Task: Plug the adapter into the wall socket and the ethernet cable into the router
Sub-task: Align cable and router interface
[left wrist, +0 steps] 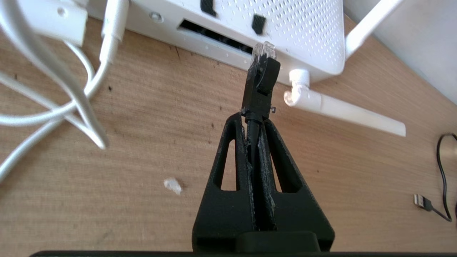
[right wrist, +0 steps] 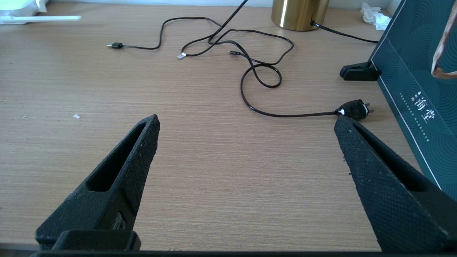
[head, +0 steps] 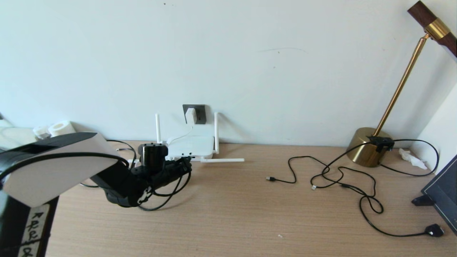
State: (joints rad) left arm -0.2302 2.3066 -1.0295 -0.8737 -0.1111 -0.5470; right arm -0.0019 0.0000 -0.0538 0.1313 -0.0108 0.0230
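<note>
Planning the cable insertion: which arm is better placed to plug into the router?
Left. Its end effector grips the ethernet cable right at the router ports; the right end effector hangs open, empty, far off.

- My left arm hides the near left corner of the router from my head.
- The lamp runs off the top right edge.
- The dark panel on the far right is cut by the edge.
- Plug tips of the thin cables are too small to tell.
</note>
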